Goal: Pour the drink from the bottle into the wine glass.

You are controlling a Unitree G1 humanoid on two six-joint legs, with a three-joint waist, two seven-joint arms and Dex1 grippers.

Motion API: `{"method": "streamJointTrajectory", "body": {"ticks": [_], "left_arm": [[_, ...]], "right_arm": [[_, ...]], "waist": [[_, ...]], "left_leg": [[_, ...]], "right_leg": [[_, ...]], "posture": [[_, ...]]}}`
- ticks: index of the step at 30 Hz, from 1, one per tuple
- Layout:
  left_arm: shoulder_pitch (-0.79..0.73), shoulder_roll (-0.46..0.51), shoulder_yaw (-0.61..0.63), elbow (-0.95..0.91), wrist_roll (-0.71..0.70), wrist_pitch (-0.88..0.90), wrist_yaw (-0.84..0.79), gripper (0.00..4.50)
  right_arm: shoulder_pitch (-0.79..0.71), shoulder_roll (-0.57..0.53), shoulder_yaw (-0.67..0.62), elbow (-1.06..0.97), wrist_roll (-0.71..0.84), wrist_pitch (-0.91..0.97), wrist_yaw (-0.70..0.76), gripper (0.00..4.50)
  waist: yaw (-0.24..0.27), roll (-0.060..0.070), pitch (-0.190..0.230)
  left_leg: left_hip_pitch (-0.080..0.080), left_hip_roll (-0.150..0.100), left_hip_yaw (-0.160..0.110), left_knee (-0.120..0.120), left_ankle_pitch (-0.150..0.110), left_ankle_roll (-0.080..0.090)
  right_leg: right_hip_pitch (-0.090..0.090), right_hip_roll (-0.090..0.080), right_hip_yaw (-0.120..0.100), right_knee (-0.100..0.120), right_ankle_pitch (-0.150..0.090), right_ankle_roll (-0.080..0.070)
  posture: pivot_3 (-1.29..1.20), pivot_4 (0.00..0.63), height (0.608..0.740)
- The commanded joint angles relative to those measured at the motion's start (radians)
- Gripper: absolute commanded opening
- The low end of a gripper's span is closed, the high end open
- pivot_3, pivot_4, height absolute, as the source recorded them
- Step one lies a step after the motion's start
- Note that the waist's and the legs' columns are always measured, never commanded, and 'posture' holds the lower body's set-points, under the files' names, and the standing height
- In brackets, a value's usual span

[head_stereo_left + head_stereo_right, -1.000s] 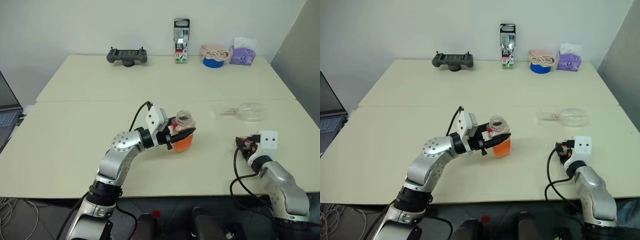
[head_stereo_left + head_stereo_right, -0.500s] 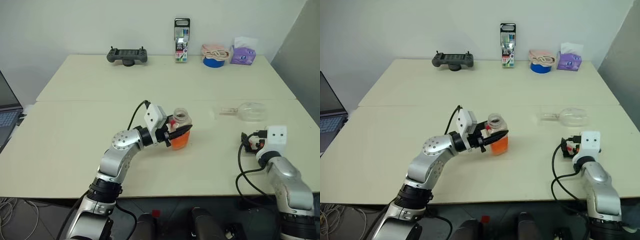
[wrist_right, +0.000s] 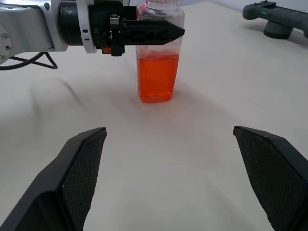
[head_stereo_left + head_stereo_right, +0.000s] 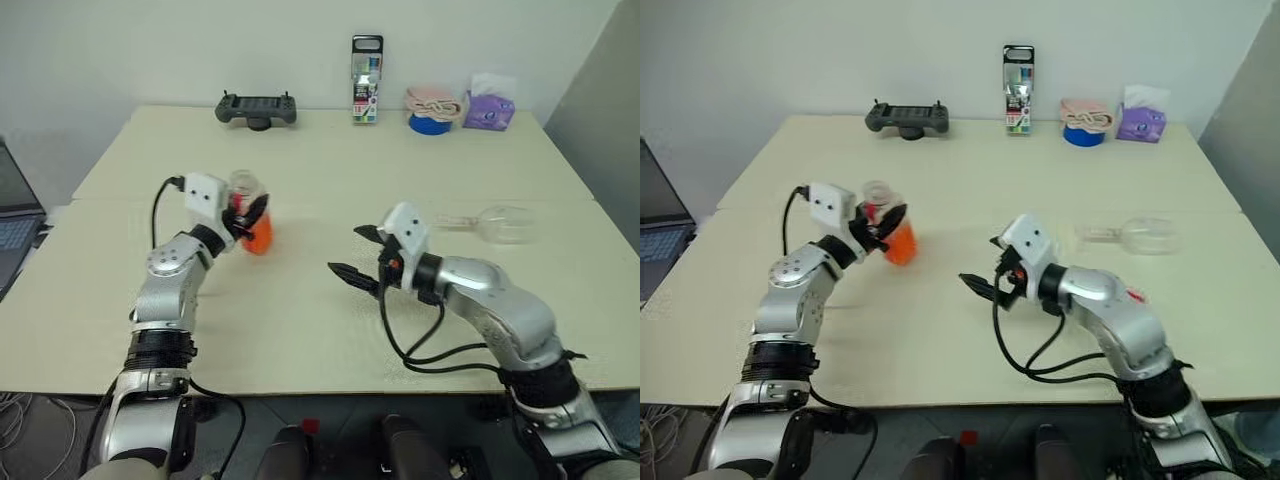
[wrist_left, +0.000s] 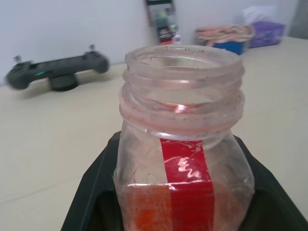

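Left eye view: one bottle (image 4: 252,213) and one wine glass (image 4: 494,222) are counted on a pale cream surface (image 4: 300,160) made of two tables pushed together before a white wall. At the far edge a black controller (image 4: 255,108), one tall pack of markers (image 4: 365,66), a blue tape roll (image 4: 428,123) and a purple tissue pack (image 4: 484,108) are lined up. A laptop (image 4: 12,225) is seen at the far left. The bottle, uncapped, upright and about half full of orange drink (image 3: 156,77), is gripped by the left hand (image 4: 243,217) at the left. The glass is lying on its side at the right. The right hand (image 4: 361,252) is held near the middle, pointing left, its fingers spread wide and empty.
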Motion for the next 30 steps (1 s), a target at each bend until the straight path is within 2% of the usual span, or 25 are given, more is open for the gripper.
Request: {"method": "streamJointTrajectory", "body": {"ticks": [1, 12, 21, 22, 28, 30], "left_arm": [[-0.051, 0.028, 0.04, 0.044, 0.0, -0.074, 0.003, 1.92], [-0.098, 0.003, 0.05, 0.196, 0.007, -0.155, 0.03, 1.91], [-0.075, -0.003, 0.063, 0.188, 0.002, -0.129, 0.074, 1.91], [-0.072, -0.002, 0.064, 0.184, 0.004, -0.125, 0.079, 2.63], [-0.056, -0.001, 0.05, 0.159, 0.007, -0.113, 0.075, 4.41], [-0.052, -0.001, 0.045, 0.15, 0.011, -0.108, 0.075, 4.41]], "right_arm": [[-0.036, 0.033, 0.023, 0.014, -0.03, -0.04, 0.003, 4.5], [-0.019, 0.075, 0.037, 0.003, -0.069, -0.017, -0.011, 4.5], [-0.003, 0.049, 0.011, 0.008, -0.088, -0.017, -0.01, 4.5], [-0.002, 0.048, 0.011, 0.009, -0.09, -0.018, -0.01, 4.5], [0.0, 0.05, 0.011, 0.013, -0.095, -0.02, -0.01, 4.5], [0.0, 0.051, 0.011, 0.013, -0.095, -0.02, -0.01, 4.5]], "waist": [[0.002, 0.0, 0.0], [0.001, 0.0, 0.0], [-0.003, 0.0, 0.0], [-0.003, 0.0, 0.0], [-0.007, 0.0, 0.0], [-0.007, 0.0, 0.0]], "left_leg": [[0.0, -0.001, 0.0, 0.0, 0.0, 0.0], [0.0, -0.002, -0.001, 0.0, 0.0, -0.001], [0.001, -0.001, -0.001, 0.0, 0.001, -0.002], [0.001, -0.001, -0.001, 0.0, 0.001, -0.003], [0.001, -0.001, 0.0, 0.0, 0.001, -0.003], [0.001, -0.001, 0.0, 0.0, 0.001, -0.003]], "right_leg": [[0.0, -0.001, 0.0, 0.0, 0.0, 0.0], [0.0, -0.002, -0.001, 0.002, 0.001, 0.0], [0.0, -0.002, 0.0, 0.002, 0.001, 0.001], [0.0, -0.002, -0.001, 0.002, 0.001, 0.001], [0.0, -0.002, 0.0, 0.002, 0.001, 0.001], [0.0, -0.002, 0.0, 0.002, 0.001, 0.001]], "posture": [[0.0, 0.15, 0.74], [0.0, 0.15, 0.74], [0.0, 0.15, 0.74], [0.0, 0.15, 0.74], [0.0, 0.15, 0.74], [0.0, 0.15, 0.74]]}}
